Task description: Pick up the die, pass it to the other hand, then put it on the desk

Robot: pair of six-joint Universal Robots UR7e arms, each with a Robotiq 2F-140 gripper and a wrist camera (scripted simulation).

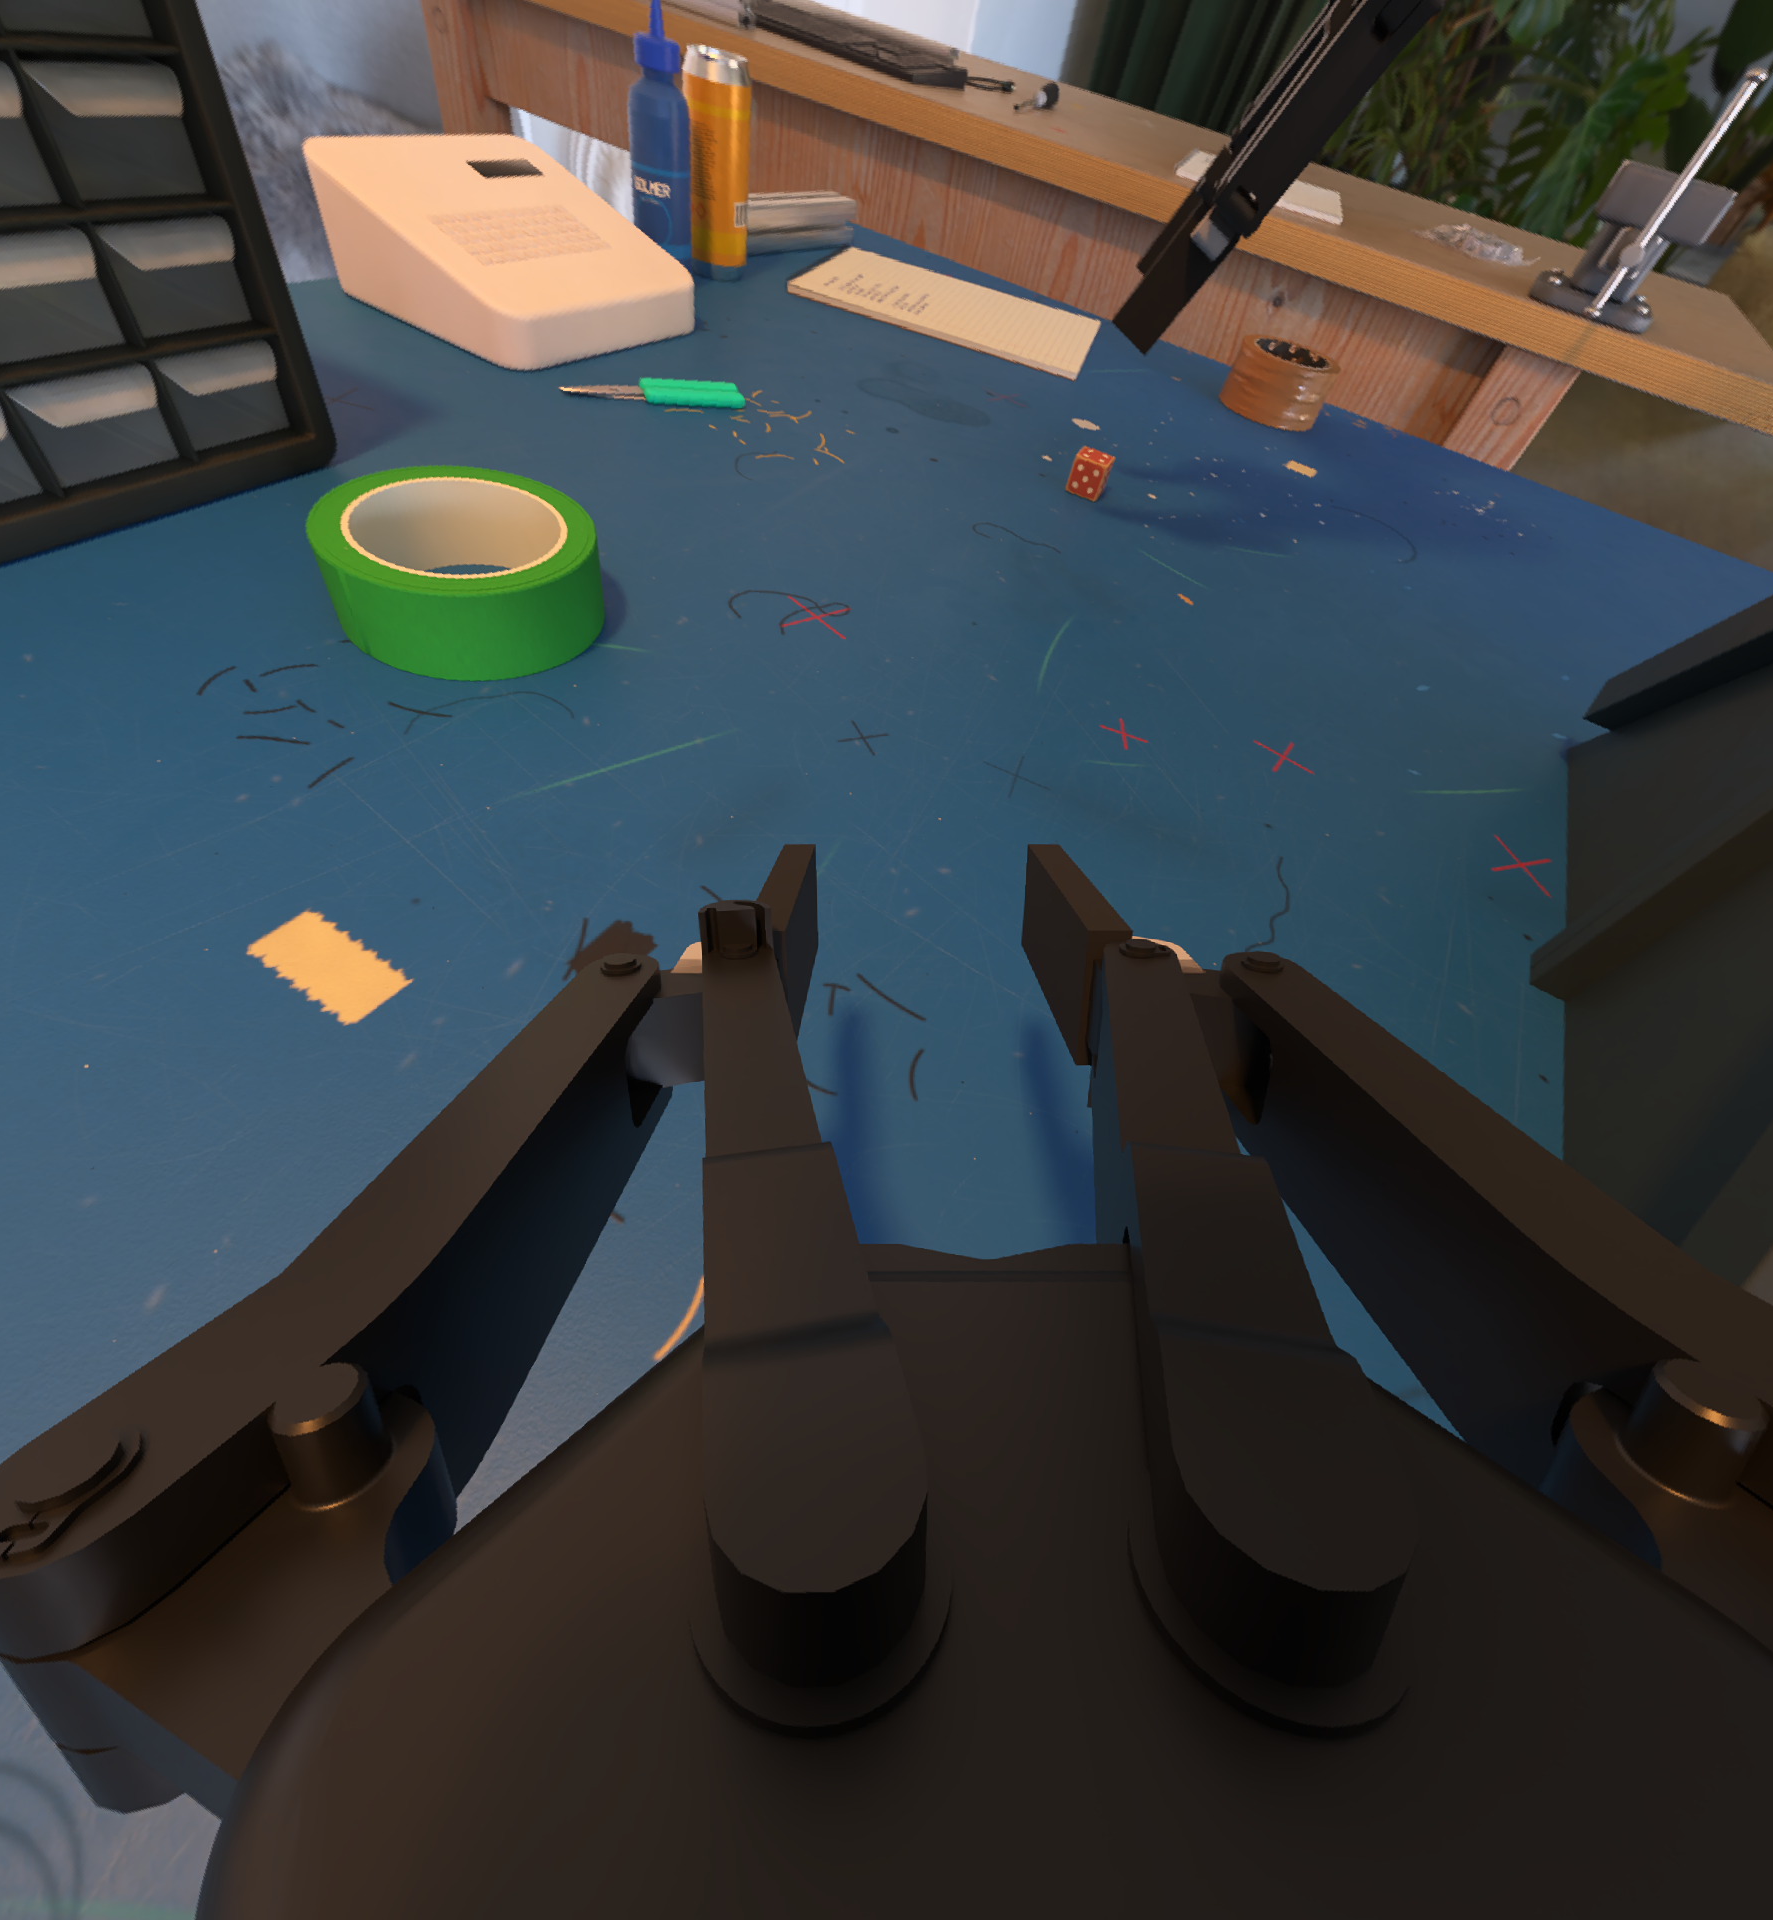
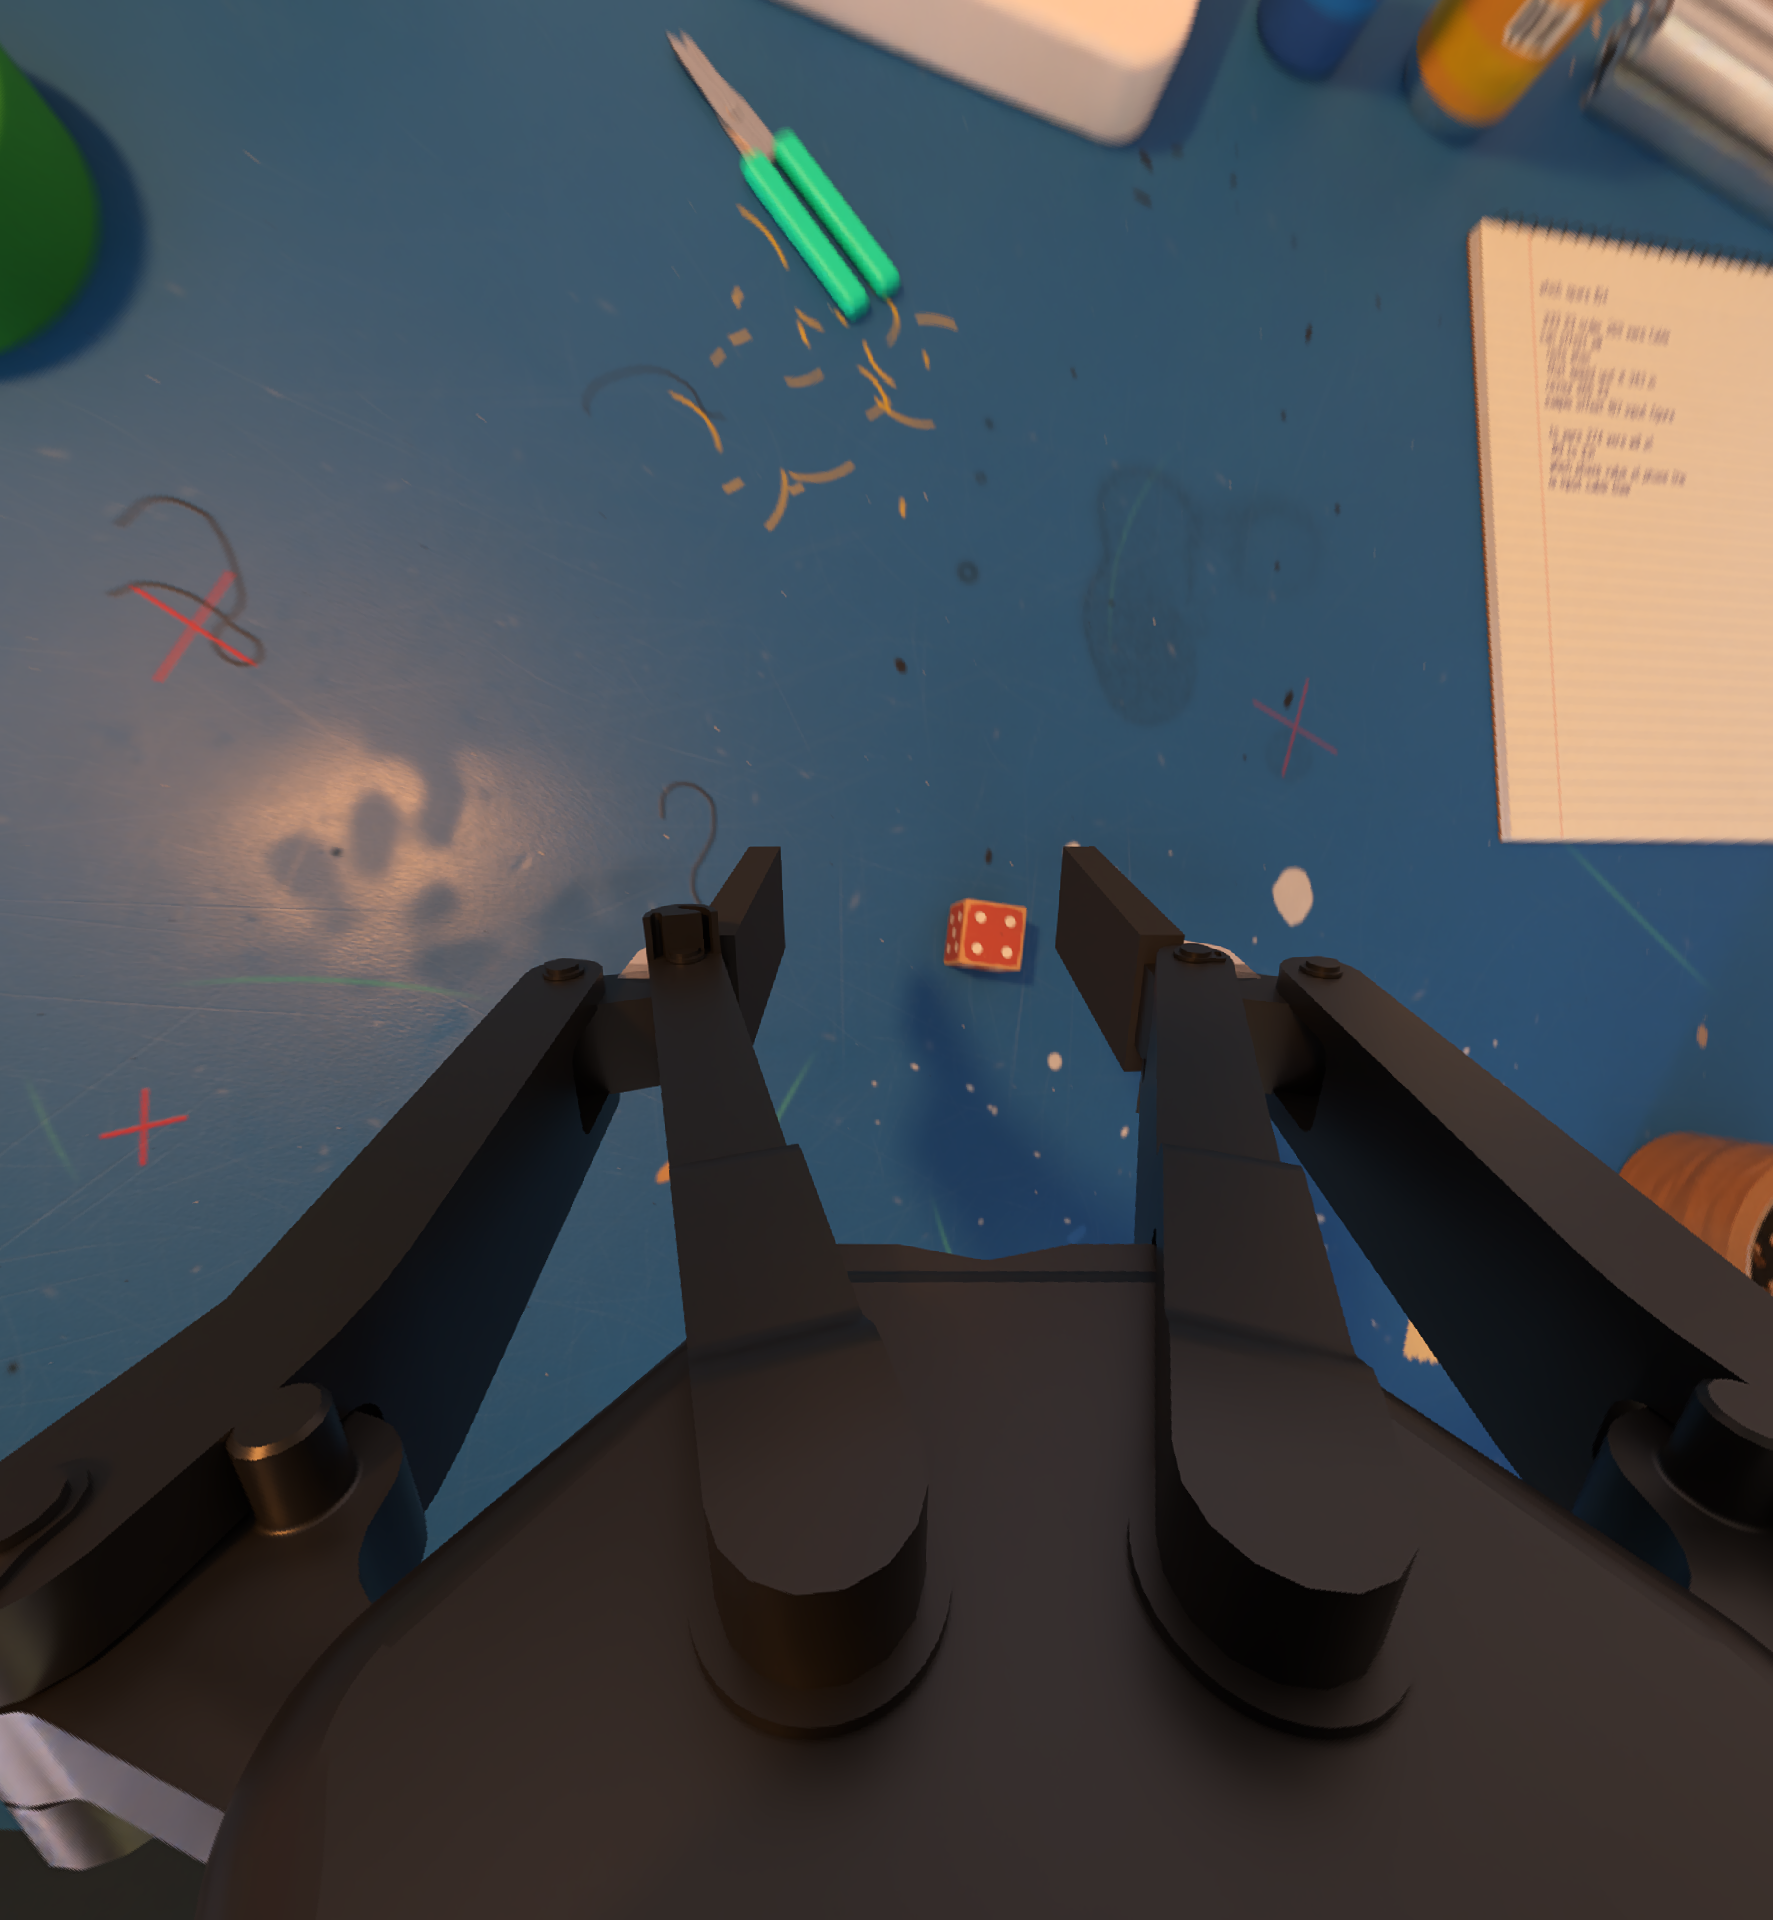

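A small red die with white dots lies on the blue desk. My right gripper is open and hangs above the desk, looking down; the die shows between its fingertips, closer to the right one. In the left wrist view the die sits far ahead to the right, with the right gripper's fingers hanging well above it. My left gripper is open and empty, low over the near part of the desk.
A green tape roll, green-handled snips, a white box, a blue bottle, an orange can, a notepad and a brown cup lie around. A drawer cabinet stands left, a wooden bench behind, dark structure right.
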